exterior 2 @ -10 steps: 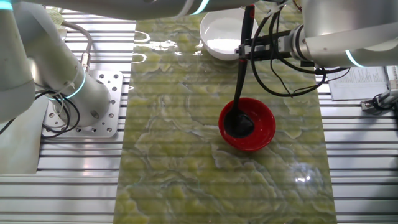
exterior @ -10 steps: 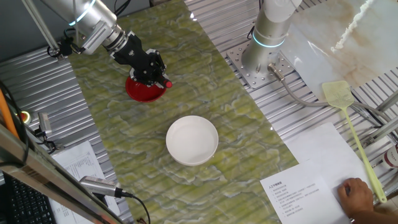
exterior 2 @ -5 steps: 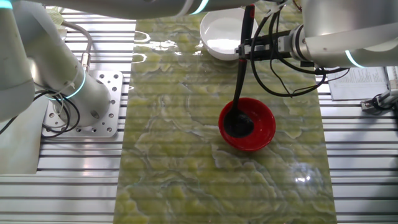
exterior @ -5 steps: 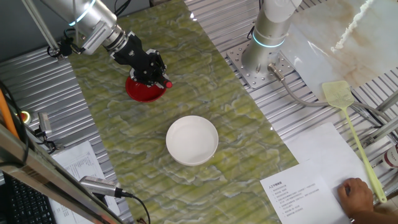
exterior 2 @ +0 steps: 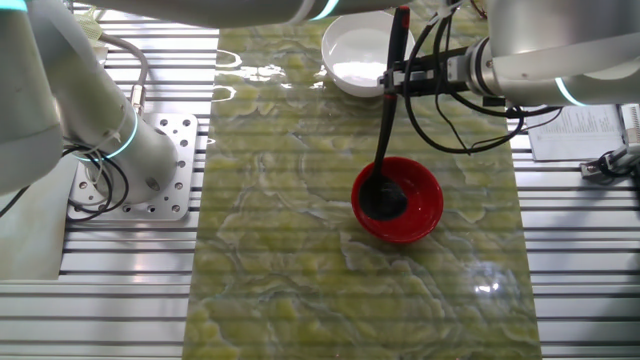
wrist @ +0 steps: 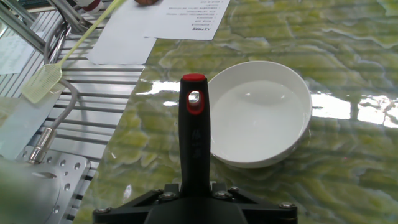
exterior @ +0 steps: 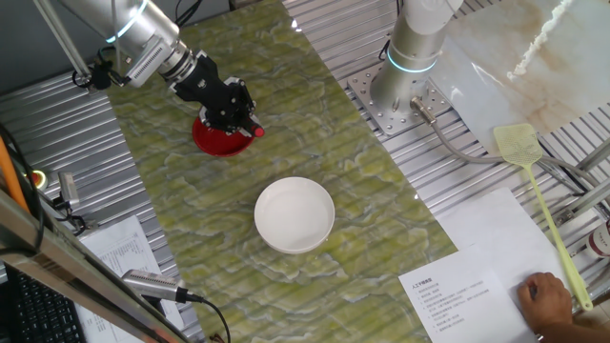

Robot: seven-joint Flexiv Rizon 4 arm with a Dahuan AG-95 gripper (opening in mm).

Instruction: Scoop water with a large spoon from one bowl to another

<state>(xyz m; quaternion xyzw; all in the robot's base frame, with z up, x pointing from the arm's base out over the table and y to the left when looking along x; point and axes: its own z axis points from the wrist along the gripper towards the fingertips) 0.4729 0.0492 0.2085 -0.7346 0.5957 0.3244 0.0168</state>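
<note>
Nothing moved; hand (exterior 2: 392, 78) grips large spoon (exterior 2: 386, 150), head in red bowl (exterior 2: 425, 205); water indiscernible.

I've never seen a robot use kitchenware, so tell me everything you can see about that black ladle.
The ladle is black and looks like plastic, with a long thin handle ending in a red tip that has a small hanging hole. The hand grips the handle, holding it nearly upright. Its round, deep head sits down inside the red bowl on the green marbled mat.

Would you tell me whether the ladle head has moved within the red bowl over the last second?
No. The ladle sits in the same left part of the red bowl.
</note>
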